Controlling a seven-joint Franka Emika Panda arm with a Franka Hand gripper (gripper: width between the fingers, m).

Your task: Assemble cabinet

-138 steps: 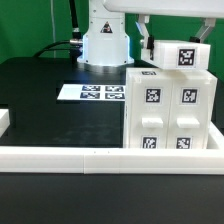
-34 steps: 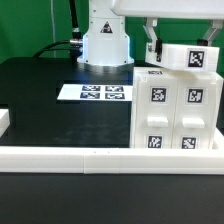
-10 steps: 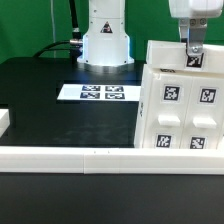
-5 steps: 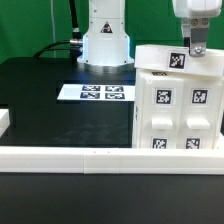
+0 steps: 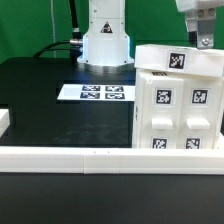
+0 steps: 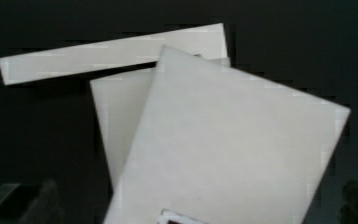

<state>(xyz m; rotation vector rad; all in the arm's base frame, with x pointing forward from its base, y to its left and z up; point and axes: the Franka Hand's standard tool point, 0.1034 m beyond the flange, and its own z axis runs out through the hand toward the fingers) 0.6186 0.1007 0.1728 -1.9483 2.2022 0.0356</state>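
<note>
**End effector released above the cabinet**

The end effector (image 5: 205, 40) hangs at the upper edge of the exterior view, on that view's right. Only one grey finger (image 5: 205, 41) shows clearly there; its tip sits just at the upper edge of the cabinet's top panel (image 5: 175, 58), and I cannot tell whether it touches. The jaws are spread wide and grasp nothing. In the wrist view the two dark fingertips (image 6: 19, 201) stand far apart at opposite sides of the picture, with white panel surfaces (image 6: 229, 150) between them and no grip on either.

The cabinet (image 5: 180, 105), a large white box, stands on the black counter (image 5: 50, 100) at the exterior view's right, against the long low white rail (image 5: 100, 155) that runs across the front. Its top panel carries one black-and-white marker and sits slightly askew on the body. The front face shows four square markers in two rows.

The marker board (image 5: 98, 93) lies flat on the counter to the exterior view's left of the cabinet, just in front of the robot's white base (image 5: 105, 40).
</note>
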